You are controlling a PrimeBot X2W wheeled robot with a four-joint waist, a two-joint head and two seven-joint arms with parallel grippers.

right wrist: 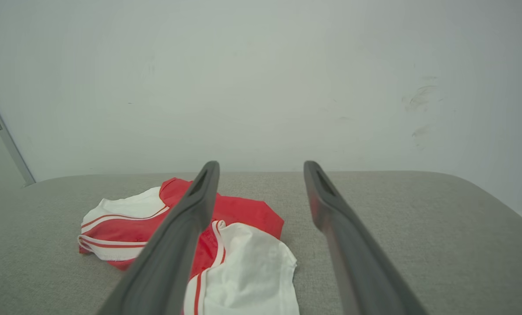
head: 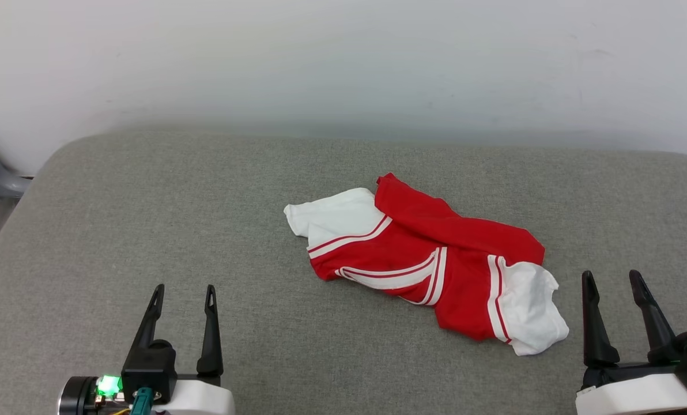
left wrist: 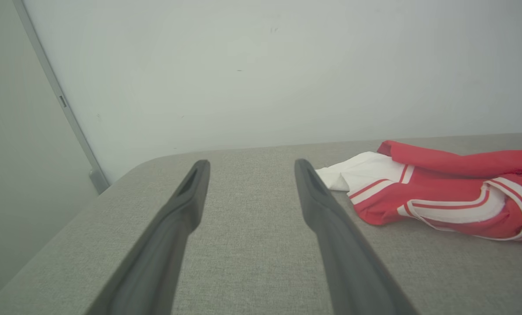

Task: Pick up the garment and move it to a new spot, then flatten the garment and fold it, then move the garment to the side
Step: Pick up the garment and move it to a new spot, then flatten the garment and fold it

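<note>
Two tools sit low at the near edge of the head view, both with their dark fingers spread wide and nothing between them: the left tool [head: 185, 288] at the lower left, the right tool [head: 610, 274] at the lower right. A green light [head: 109, 383] glows at the left wrist. In its own wrist view the left tool [left wrist: 251, 164] hangs over bare grey cloth, with the garment [left wrist: 440, 188] off to its right and apart from it. The right tool [right wrist: 261, 165] looks along its fingers at the garment [right wrist: 243, 214], which lies ahead and to its left, so one finger crosses in front of the cloth in that view; the head view shows a gap between them. The garment [head: 436, 259] lies crumpled on the desk [head: 147, 202], right of the middle and nearer the right tool than the left. It is red, bunched into a slanting heap, with a long red fold along its far side. The far sleeve [head: 335, 216] is white and points left; the near sleeve [head: 531, 308], also white, spreads toward the right tool. Red and white striped trim edges both sleeves and curves across the middle. The desk is covered in grey woven cloth with rounded corners, and behind it rises a pale wall [head: 343, 57].
</note>
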